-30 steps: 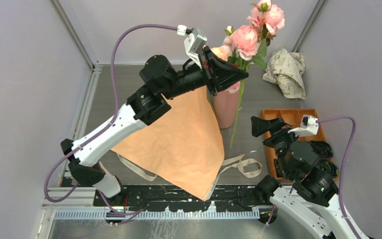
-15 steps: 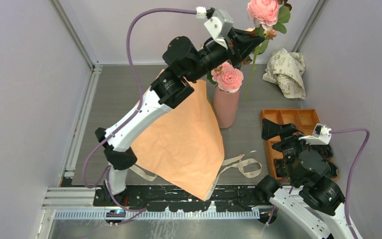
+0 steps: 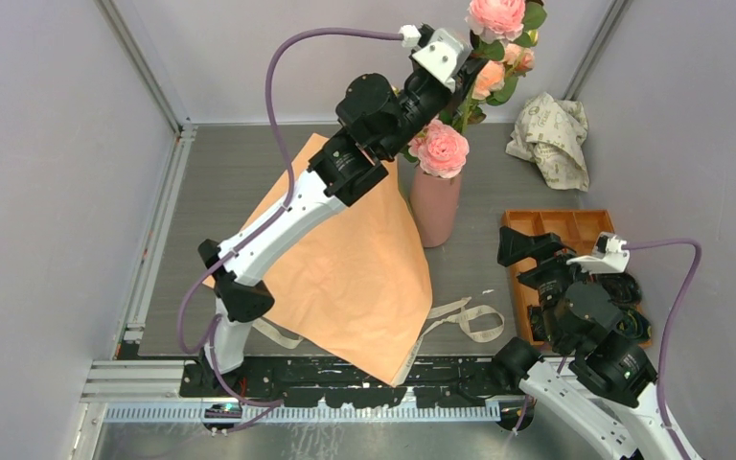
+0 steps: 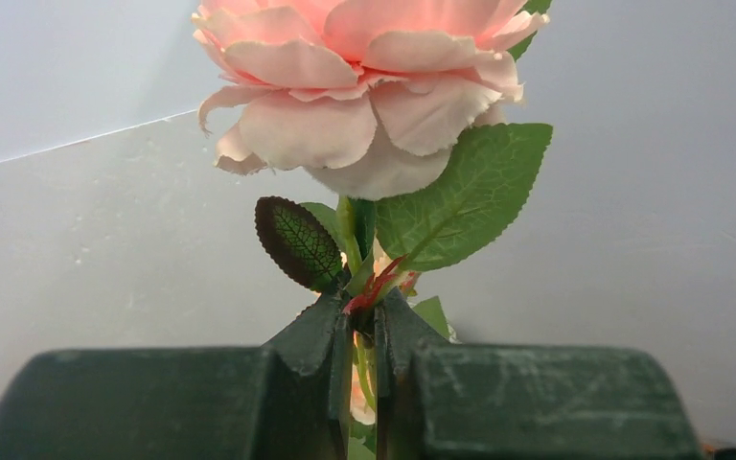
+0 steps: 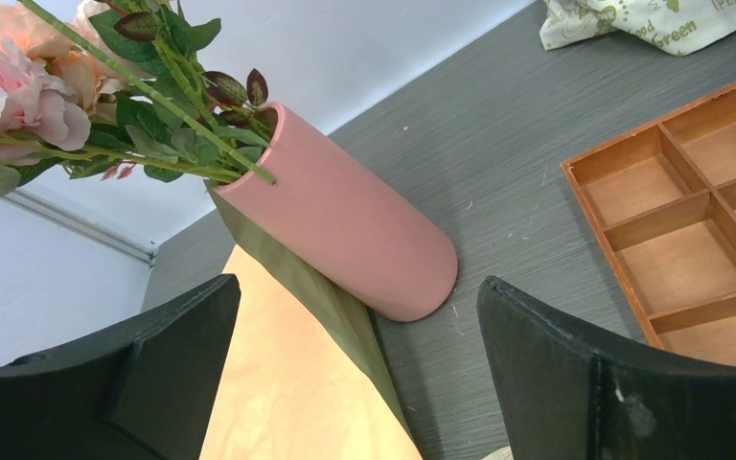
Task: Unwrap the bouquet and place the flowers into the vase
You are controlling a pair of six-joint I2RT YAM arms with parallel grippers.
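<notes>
The pink vase stands upright at mid-table with several blooms in it. High above it, my left gripper is shut on the thin green stem of another stalk of the flowers; its big pink bloom fills the left wrist view. In the right wrist view, green stems slant into the mouth of the vase. The bouquet's orange and olive wrapping paper stands propped up in a fold left of the vase. My right gripper hovers open to the right of the vase, holding nothing.
A beige ribbon lies loose by the paper's near corner. An orange compartment tray sits at the right beneath my right arm. Crumpled cream printed paper lies at the back right. Grey walls close in the table.
My left arm has swung toward the back with the flower stalk, staying high above the table. Several blooms were already in the vase. The right gripper shifted slightly.
</notes>
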